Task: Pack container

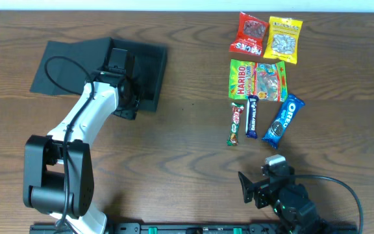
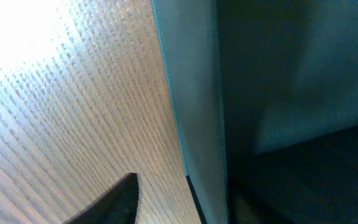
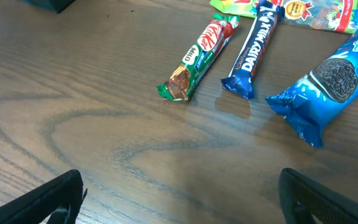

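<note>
The dark charcoal-teal container point(image 1: 149, 65) lies open at the back left, its flap lid point(image 1: 67, 65) spread to the left. My left gripper point(image 1: 126, 99) sits at the container's front edge. In the left wrist view the container's wall point(image 2: 194, 106) stands between the fingers. One finger point(image 2: 114, 202) shows on the table side, apart from the wall; the other is hidden in the dark inside. My right gripper point(image 1: 265, 185) is open and empty over bare table at the front right; it also shows in the right wrist view point(image 3: 182, 205).
Snacks lie at the right: a red packet point(image 1: 249, 34), a yellow packet point(image 1: 284, 39), a Haribo bag point(image 1: 257, 80), a green KitKat bar point(image 1: 236, 123) point(image 3: 199, 56), a Dairy Milk bar point(image 1: 252, 116) point(image 3: 253, 50) and a blue Oreo pack point(image 1: 283, 120) point(image 3: 328, 87).
</note>
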Motion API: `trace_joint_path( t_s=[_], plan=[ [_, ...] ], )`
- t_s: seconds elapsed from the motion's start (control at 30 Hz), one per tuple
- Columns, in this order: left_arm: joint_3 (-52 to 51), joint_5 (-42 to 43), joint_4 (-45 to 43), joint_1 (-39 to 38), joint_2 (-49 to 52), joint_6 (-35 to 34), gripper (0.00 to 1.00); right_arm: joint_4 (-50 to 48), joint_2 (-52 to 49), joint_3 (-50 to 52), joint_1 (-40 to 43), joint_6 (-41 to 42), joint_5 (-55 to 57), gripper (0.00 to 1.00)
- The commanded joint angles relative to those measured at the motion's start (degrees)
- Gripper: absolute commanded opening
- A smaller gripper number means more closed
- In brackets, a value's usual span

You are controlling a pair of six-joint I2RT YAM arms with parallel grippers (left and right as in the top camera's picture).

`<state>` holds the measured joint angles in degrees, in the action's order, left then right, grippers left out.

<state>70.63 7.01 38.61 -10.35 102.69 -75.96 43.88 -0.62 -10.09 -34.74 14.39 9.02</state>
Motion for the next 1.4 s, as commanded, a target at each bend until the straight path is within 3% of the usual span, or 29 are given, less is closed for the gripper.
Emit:
trace_joint_path(
  t_s=[0.0,0.2,0.3,0.47,0.63,0.83,1.13,1.37],
  plan=[
    [-0.22,-1.95,0.48,-0.22,0.81,4.42,0.35,0.02,0.33,0.46,0.2,-0.74,0.42,0.99],
    [-0.22,-1.4,0.55,-0.24,0.79,14.1,0.13,0.02,0.33,0.46,0.2,-0.74,0.42,0.99],
    [-0.22,-3.1,0.55,-0.94,0.79,26.03,0.06,0.02,0.33,0.46,0.2,-0.74,0.42,0.99],
    [-0.22,-3.02,1.27,-2.47,0.79,41.57,0.06,0.02,0.33,0.46,0.2,-0.74,0.42,0.99],
    [-0.2,-3.19,3.37,-3.15,0.79,46.84,0.06,0.02,0.33,0.46,0.2,-0.76,0.42,0.99],
    [-0.2,-3.52,3.34,-3.19,0.79,62.45,0.06,0.02,0.33,0.46,0.2,-0.76,0.39,0.99],
    [-0.2,-4.46,2.86,-3.19,0.79,74.62,0.06,0.02,0.33,0.46,0.2,-0.76,0.42,0.99],
    [-0.2,-4.42,1.75,-3.23,0.79,78.75,0.06,0.02,0.33,0.46,0.2,-0.74,0.42,0.99]
  ],
)
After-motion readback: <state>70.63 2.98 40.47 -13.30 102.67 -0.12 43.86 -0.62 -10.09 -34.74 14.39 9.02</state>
